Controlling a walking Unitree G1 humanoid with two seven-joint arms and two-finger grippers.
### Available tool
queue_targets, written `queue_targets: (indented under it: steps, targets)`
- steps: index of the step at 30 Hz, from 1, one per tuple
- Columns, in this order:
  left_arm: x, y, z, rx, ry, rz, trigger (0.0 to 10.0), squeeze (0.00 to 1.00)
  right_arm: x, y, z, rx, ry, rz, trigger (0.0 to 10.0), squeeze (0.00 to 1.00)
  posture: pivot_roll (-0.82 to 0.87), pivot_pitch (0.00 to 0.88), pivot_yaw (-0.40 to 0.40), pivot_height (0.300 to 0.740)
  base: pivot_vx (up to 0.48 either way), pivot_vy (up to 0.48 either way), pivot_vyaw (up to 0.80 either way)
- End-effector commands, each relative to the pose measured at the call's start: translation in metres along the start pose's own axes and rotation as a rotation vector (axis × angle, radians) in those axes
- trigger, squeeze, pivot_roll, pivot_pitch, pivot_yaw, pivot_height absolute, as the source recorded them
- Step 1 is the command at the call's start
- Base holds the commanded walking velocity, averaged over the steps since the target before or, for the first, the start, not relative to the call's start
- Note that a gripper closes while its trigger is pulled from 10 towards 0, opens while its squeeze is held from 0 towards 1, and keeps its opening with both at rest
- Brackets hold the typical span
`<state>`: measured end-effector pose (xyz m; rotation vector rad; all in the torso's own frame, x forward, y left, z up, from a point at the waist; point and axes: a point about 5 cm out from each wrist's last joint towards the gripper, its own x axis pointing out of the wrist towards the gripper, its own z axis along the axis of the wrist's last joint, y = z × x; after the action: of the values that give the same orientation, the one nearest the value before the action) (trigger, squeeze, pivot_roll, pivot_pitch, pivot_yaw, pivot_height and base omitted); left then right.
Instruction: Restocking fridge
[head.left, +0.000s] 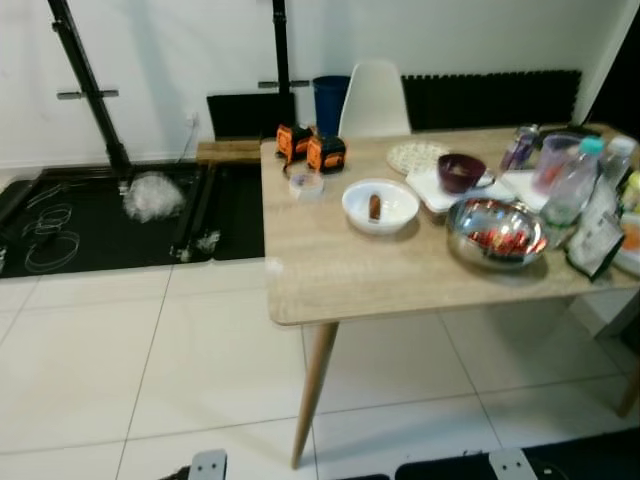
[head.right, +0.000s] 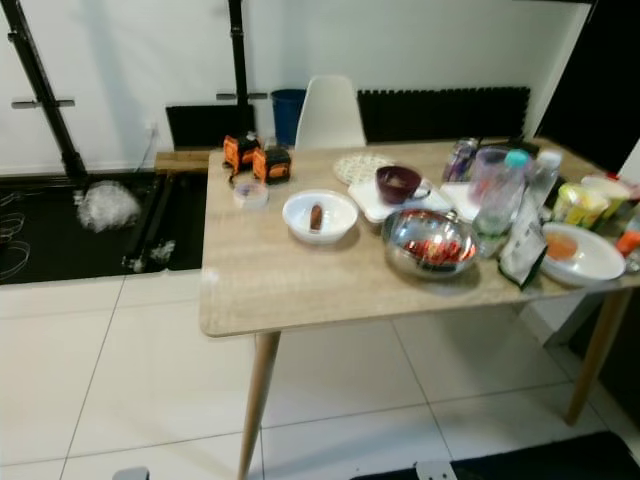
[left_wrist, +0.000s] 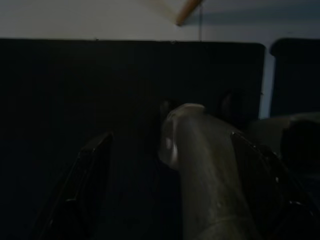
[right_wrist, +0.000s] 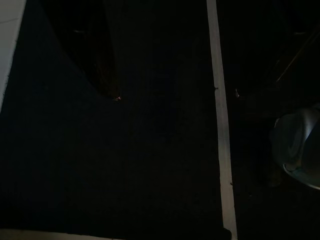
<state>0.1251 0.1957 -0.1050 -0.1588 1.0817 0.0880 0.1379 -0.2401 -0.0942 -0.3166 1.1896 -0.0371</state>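
Note:
A light wooden table (head.left: 330, 270) stands ahead and to the right. On it sit a white bowl (head.left: 380, 205) with a brown piece of food, a steel bowl (head.left: 496, 232) of red items, a maroon bowl (head.left: 461, 172) on a white board, clear bottles (head.left: 574, 185), yellow cups (head.right: 580, 203) and a white plate (head.right: 578, 250) with orange food. Both arms hang low. In the dark left wrist view my left gripper (left_wrist: 170, 200) is open, with a grey rounded part behind it. In the right wrist view my right gripper (right_wrist: 176, 95) is open over a black mat.
Two orange tape measures (head.left: 310, 148) and a small roll of clear tape (head.left: 305, 184) sit at the table's far left corner. A white chair (head.left: 373, 98) and blue bin (head.left: 330, 103) stand behind. Black stand poles (head.left: 90, 85), black mats (head.left: 90, 225) and a white fluffy clump (head.left: 153, 196) lie left. White floor tiles (head.left: 150, 370) stretch ahead.

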Motion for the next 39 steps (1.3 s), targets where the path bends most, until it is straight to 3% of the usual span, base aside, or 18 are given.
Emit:
queue_targets:
  steps: [1, 11, 26, 39]
  targets:
    - [-0.0005, 0.0046, 0.0014, 0.019, 0.003, 0.013, 10.0, 0.00, 0.0000, 0.0005, 0.0004, -0.006, -0.003, 0.004, 10.0, 0.00, -0.03, 0.000, -0.008, 0.740, 0.000, 0.000, 0.00]
    - [-0.0002, 0.0066, 0.0056, 0.033, -0.006, 0.023, 10.0, 0.00, 0.0001, 0.0002, 0.0028, -0.015, -0.009, 0.005, 10.0, 0.00, -0.03, 0.000, -0.009, 0.740, 0.000, -0.359, 0.00]
    - [-0.0004, 0.0094, 0.0074, -0.037, -0.028, 0.056, 10.0, 0.00, 0.0001, 0.0012, 0.0012, -0.013, -0.004, 0.008, 10.0, 0.00, -0.03, 0.000, -0.007, 0.740, 0.000, 0.000, 0.00]
    - [-0.0006, 0.0120, 0.0085, -0.008, -0.025, 0.074, 10.0, 0.00, 0.0003, 0.0031, 0.0051, -0.045, -0.014, 0.022, 10.0, 0.00, -0.03, 0.000, -0.009, 0.740, 0.059, 0.000, 0.00]
